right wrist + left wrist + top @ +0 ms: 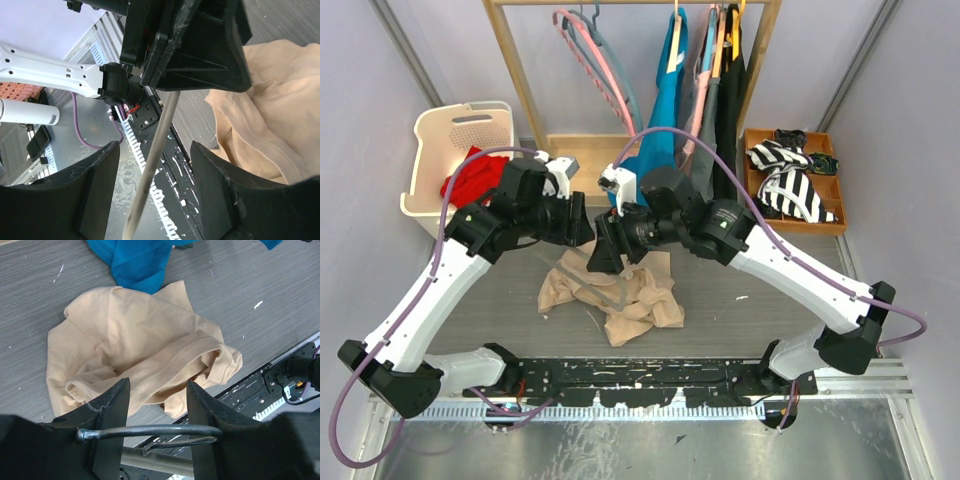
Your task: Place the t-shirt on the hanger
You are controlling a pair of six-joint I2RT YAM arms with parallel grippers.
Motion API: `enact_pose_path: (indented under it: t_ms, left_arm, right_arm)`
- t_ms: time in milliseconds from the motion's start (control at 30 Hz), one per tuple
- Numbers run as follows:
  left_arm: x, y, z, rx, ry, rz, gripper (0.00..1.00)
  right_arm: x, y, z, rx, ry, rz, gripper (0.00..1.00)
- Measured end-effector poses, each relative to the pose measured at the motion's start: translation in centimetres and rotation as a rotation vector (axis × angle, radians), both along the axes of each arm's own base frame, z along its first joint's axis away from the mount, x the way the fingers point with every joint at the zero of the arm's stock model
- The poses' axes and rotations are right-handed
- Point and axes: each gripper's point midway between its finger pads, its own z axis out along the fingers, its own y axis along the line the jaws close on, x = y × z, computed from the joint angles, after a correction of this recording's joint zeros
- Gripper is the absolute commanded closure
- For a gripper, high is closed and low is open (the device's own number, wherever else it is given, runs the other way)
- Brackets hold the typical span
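White plastic basket (pixel 425 160) sits at the far left of the table (pixel 760 300), with a red cloth (pixel 475 178) bunched inside it. Just right of it the left arm reaches in toward the middle. The left gripper (pixel 157 390) has its fingers standing about half apart, tips hanging over the cloth below. The dark wire hook of the hanger (pixel 150 429) lies across both fingers close to the palm, and a pale bar runs between them, so from where I stand it looks held there. Beneath and ahead of those fingers, the beige t-shirt (pixel 135 340) lies crumpled in a heap on the grey tabletop at mid-table, one hemmed edge folded over toward the near side. From overhead, the pale hanger shows faintly over the shirt's left part, though its outline is hard to trace. The right gripper (pixel 155 146) sits close against the left one. Its jaws are spread wide, and the hanger's pale bar passes down the gap between them without touching either finger, while the shirt lies off to one side of it. Behind the two grippers a teal garment (pixel 665 110) hangs from the wooden rack (pixel 515 70), its lower end reaching down beside the shirt. At the far right, a wooden tray (pixel 825 225) holds a black-and-white striped cloth (pixel 790 185).
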Motion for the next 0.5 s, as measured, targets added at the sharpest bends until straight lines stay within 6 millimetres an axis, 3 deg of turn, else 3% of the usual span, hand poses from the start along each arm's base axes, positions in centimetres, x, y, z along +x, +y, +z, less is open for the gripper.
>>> enact_pose_path:
  t_ms: [233,333,400,467,500]
  left_arm:
    - [0.1,-0.1,-0.1,0.000,0.004,0.013,0.82]
    - [0.1,-0.1,-0.1,-0.002,0.005,0.016,0.81]
    - [0.1,-0.2,-0.1,-0.005,0.007,0.017,0.80]
    - [0.0,-0.2,-0.1,-0.004,0.007,0.017,0.71]
    - [0.0,-0.2,0.0,-0.005,0.006,0.019,0.66]
  right_arm:
    - [-0.7,1.5,-1.3,-0.018,0.035,0.026,0.51]
    - [-0.9,1.8,-1.6,-0.022,0.043,0.031,0.65]
    - [-0.9,2.0,-1.7,-0.025,0.049,0.030,0.82]
    - [-0.8,2.0,-2.0,-0.033,0.054,0.019,0.97]
    - [-0.6,1.9,-2.3,-0.046,0.059,0.002,0.99]
